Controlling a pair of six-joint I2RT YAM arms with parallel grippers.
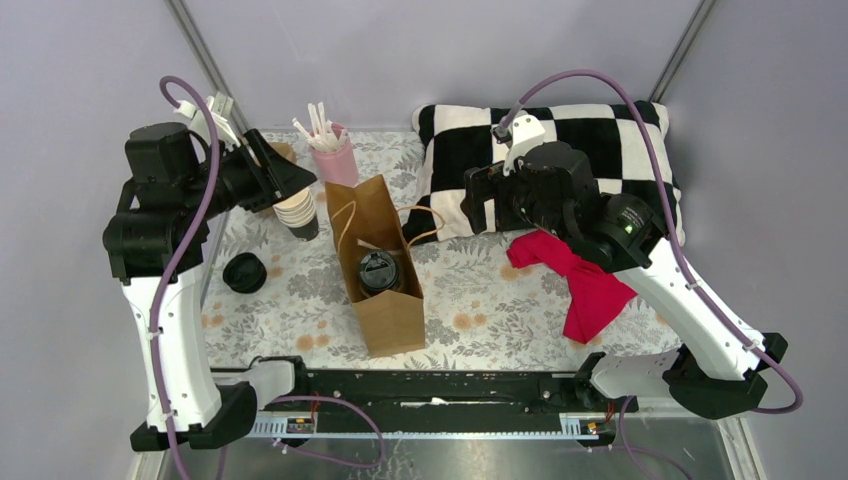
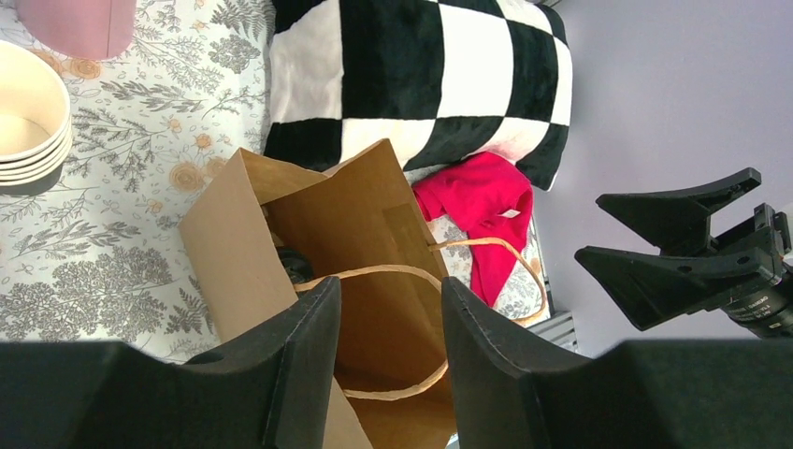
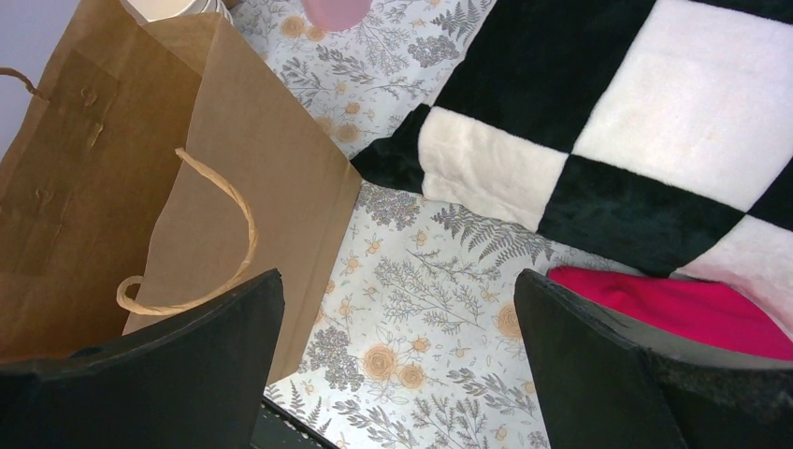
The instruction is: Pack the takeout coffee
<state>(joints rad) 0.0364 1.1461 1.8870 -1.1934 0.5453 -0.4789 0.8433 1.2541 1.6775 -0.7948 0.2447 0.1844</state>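
**A:** Where is the takeout coffee (image 1: 379, 272)?

**B:** Inside the brown paper bag (image 1: 385, 320), which stands open-mouthed in the middle of the floral table (image 1: 480, 300). From above, its round black lid faces up, deep between the bag's walls. The left wrist view catches only a dark sliver of it behind the near wall.

**A:** And the left gripper (image 2: 390, 283)?

**B:** It sits at about ten o'clock from the bag, over the stack of lidless cups (image 1: 296, 212). Its fingers stand apart with a clear gap, and nothing is between them. The bag's mouth and a twisted paper handle (image 2: 486, 245) show through the gap.

**A:** The right gripper (image 3: 397, 276)?

**B:** At about two o'clock from the bag, by the near edge of the checked pillow (image 1: 600, 130). Its fingers are spread wide and empty, with bare tablecloth between them. The bag's side is just beside its left finger.

**A:** What else is around the bag?

**B:** A pink holder (image 1: 338, 160) of white sticks is at eleven o'clock. A loose black lid (image 1: 244, 272) is at nine, well apart from the bag. A red cloth (image 1: 590, 290) is at three, touching the pillow's near edge.
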